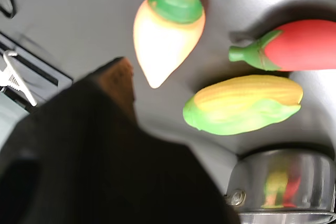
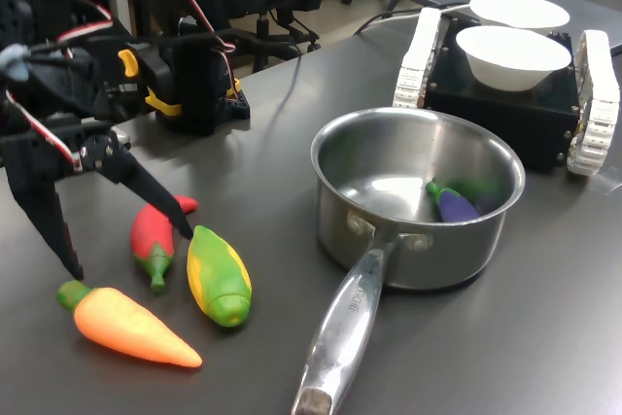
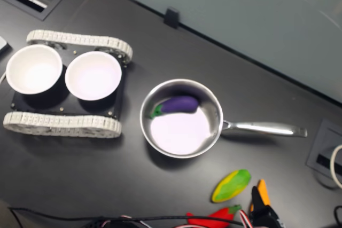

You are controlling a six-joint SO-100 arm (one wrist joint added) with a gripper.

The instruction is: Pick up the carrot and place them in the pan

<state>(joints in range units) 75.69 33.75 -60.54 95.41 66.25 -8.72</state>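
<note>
In the first exterior view the end effector [image 2: 121, 225] hangs spread wide, its two dark fingers apart and pinching nothing, just above the stem end of the carrot [image 2: 126, 326]. The carrot lies flat near the worktop's [image 2: 525, 347] front edge, tip pointing toward the first exterior view's right. Just beside it lie a red chili [image 2: 153, 236] and a corn toy [image 2: 218, 276], the three close together but apart. Further right stands the pan [image 2: 416, 203], its long handle [image 2: 342, 328] reaching toward the front edge, a purple eggplant toy [image 2: 454, 204] inside. Behind it a tracked black base [image 2: 505, 94] carries two white bowls [image 2: 512, 56].
</note>
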